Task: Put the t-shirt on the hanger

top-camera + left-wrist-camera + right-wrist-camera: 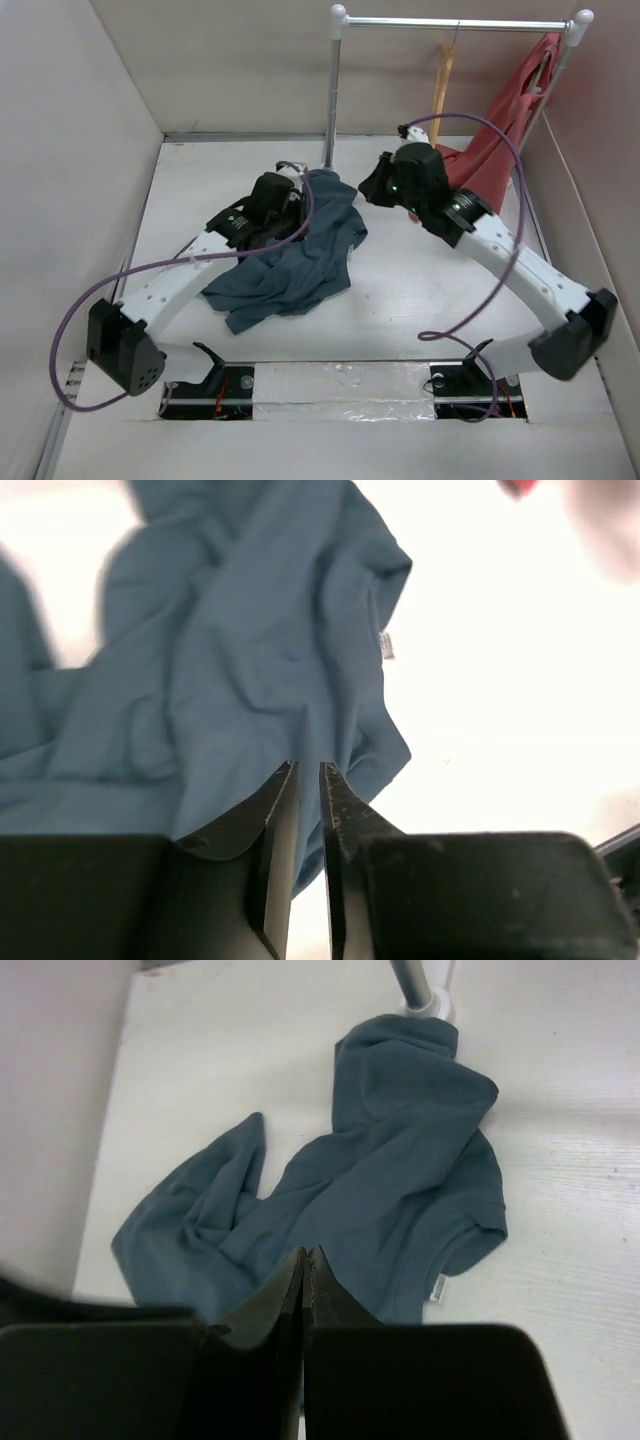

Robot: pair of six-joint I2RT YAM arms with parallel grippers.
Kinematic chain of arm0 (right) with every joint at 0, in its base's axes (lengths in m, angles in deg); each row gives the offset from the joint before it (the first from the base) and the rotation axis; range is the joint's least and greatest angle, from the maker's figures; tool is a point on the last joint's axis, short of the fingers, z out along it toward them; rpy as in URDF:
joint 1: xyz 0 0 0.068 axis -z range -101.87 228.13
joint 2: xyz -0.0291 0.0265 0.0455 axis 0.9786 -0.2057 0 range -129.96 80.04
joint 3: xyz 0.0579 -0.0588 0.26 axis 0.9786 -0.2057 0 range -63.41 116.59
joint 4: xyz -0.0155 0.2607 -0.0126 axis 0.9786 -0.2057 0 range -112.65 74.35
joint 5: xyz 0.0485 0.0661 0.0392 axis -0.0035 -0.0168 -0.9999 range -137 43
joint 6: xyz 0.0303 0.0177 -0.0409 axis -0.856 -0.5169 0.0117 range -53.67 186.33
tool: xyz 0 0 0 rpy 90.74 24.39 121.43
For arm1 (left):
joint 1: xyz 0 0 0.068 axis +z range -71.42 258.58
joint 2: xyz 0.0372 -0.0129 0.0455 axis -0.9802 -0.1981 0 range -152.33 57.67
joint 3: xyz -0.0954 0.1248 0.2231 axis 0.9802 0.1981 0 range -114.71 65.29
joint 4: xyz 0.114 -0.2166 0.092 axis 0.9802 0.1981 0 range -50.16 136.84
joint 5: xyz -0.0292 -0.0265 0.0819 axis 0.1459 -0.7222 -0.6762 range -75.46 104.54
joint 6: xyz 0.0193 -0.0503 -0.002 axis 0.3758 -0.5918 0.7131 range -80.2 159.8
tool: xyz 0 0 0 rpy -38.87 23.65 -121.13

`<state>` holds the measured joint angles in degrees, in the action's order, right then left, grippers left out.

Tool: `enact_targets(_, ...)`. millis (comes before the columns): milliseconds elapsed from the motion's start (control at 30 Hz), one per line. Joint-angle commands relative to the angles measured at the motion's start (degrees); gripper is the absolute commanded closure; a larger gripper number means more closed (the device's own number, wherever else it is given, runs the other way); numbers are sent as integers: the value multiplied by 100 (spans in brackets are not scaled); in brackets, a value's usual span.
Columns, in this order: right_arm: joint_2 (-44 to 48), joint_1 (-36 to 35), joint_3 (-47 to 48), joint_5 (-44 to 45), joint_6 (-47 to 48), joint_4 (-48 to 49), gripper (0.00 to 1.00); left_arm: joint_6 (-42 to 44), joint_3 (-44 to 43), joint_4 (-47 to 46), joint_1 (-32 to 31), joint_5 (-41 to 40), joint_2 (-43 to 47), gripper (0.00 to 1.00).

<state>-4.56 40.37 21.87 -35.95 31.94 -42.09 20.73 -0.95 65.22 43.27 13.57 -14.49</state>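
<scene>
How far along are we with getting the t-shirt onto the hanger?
Nothing looks done yet. The t-shirt lies crumpled on the table, and the hanger hangs bare on the rail beside the red garment. In hand: the left gripper hovers over the shirt, jaws barely parted, gripping nothing; the right gripper is shut and empty. Remaining: grasp the shirt, spread it and dress the hanger.

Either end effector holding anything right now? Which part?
Nothing held. Right end effector is shut empty, clear of the t-shirt; left end effector shows a bare slit between its jaws.
</scene>
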Motion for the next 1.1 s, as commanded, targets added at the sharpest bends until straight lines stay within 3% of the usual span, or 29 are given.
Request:
enact_targets(0,706,-3,-869,-489,-287,323,100,228,-108,-437,-81,492,-605,88)
enact_targets(133,1471,-371,-2545,-472,-778,393,100,430,-581,-737,-212,721,-1421,73)
enact_targets(267,2051,-425,-3419,-472,-964,429,100,1017,-1837,-500,-862,-163,-2608,68)
enact_targets(367,2500,-225,-3535,-287,-982,210,100,1107,-2226,-490,-1004,-385,-3486,68)
enact_targets(467,2816,30,-3623,-384,-1034,69,100,1177,-2445,-509,-1056,-779,-3917,69)
enact_targets(533,3053,84,-3667,-393,-1043,-28,100,1370,-2552,-482,-1179,-1026,-4103,76)
enact_targets(667,3440,409,-3799,-489,-895,-90,100,1389,-2683,-474,-1241,-1290,-4542,74)
enact_targets(733,3502,610,-3851,-717,-868,-116,100,1319,-2666,-543,-1241,-1405,-4622,69)
enact_targets(1067,3476,735,-3905,-850,-709,-257,100,1379,-2561,-1132,-1241,-1397,-4754,71)
